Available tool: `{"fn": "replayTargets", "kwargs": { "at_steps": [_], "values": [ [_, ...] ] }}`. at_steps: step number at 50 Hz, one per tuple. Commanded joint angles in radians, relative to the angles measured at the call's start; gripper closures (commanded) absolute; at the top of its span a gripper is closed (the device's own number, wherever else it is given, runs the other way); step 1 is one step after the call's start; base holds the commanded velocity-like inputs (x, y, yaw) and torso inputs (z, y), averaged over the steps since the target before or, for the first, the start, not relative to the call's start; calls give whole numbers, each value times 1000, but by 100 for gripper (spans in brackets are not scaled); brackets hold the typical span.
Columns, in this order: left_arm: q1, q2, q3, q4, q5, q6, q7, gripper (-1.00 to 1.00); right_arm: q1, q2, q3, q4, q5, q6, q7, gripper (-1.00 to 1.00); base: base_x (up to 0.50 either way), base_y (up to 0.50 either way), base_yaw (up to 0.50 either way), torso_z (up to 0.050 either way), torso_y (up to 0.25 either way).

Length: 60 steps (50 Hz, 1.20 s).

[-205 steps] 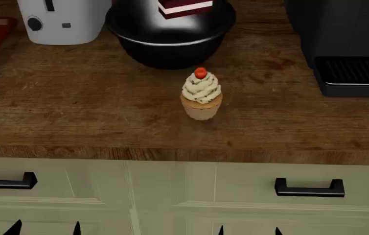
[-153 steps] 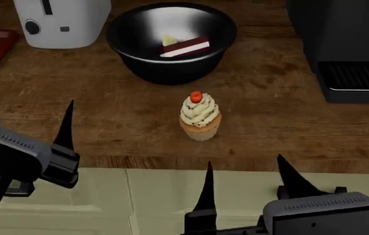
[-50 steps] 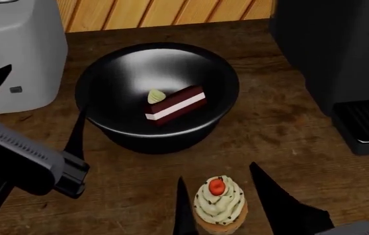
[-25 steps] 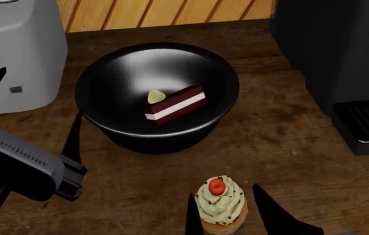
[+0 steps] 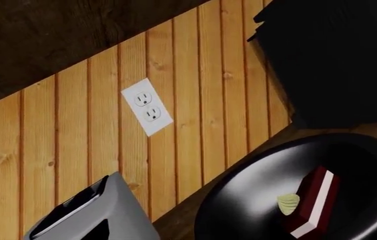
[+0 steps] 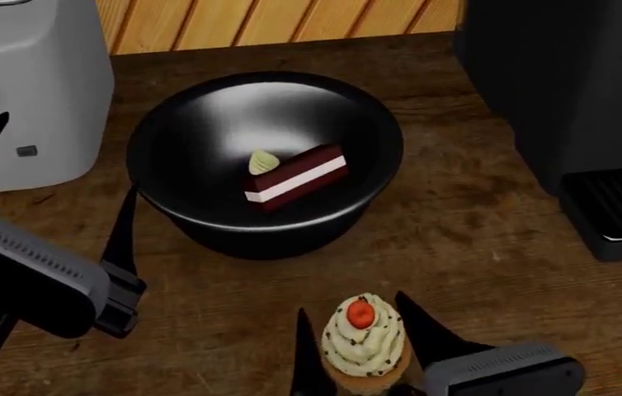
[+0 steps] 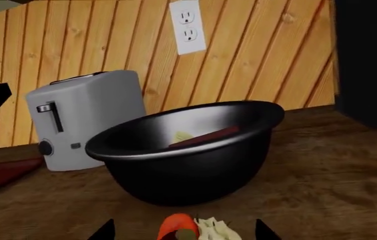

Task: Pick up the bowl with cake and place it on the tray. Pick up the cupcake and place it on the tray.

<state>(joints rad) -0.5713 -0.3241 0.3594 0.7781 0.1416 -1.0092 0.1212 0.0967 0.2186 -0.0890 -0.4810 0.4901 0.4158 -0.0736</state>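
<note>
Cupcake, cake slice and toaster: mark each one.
cupcake (image 6: 363, 342), head view, on its swirled frosting.
cake slice (image 6: 294, 176), head view, on its white cream stripe.
toaster (image 7: 88, 117), right wrist view, on its white side.

Dim, warm, even render light; sharp throughout, no blur. Broad soft glare inside bowl (image 6: 267, 165) toward 11 o'clock. Machine (image 6: 564, 99) at 2 o'clock near-black, detail lost.

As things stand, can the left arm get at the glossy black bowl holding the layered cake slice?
Probably yes. The left gripper hangs open just beside the glossy black bowl, one of its fingers close to the bowl's wall. Nothing lies between them; the white toaster behind leaves little room on that side.
</note>
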Motion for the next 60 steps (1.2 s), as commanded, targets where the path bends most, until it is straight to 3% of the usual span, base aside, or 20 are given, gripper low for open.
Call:
{"fn": "replayTargets", "kwargs": {
  "at_steps": [1,21,22,33,44,51,55,56,58,60],
  "values": [
    [13,-3,-3,-23,-5,26,-7,-100,33,-4,-6,81,-7,-20,-7,-100,0,0,0,0,0],
    [16,-1,-6,6,-14,9,-6,-100,-24,32,-38,190,-48,-52,-36,-100,1,0,0,0,0],
    [14,-2,-6,6,-14,8,-6,-100,-24,31,-38,187,-42,-51,-39,100,0,0,0,0,0],
    [1,1,5,11,-14,-2,-6,-100,-41,54,-2,90,-4,-29,-9,100,0,0,0,0,0],
    [-69,20,30,102,-4,-115,4,-100,-148,123,136,-256,85,7,98,100,0,0,0,0,0],
    [-149,24,85,177,14,-218,15,-100,-223,158,226,-390,138,9,137,100,0,0,0,0,0],
    [-223,-21,178,249,30,-306,37,-100,-234,163,245,-394,152,1,137,100,0,0,0,0,0],
    [-241,-22,190,263,26,-329,53,-100,-228,166,243,-393,154,6,138,100,0,0,0,0,0],
    [-282,10,259,269,185,-346,225,-100,-221,171,252,-396,168,16,148,100,0,0,0,0,0],
    [-287,116,353,269,485,-353,525,-100,-219,173,254,-400,171,14,149,100,0,0,0,0,0]
  ]
}}
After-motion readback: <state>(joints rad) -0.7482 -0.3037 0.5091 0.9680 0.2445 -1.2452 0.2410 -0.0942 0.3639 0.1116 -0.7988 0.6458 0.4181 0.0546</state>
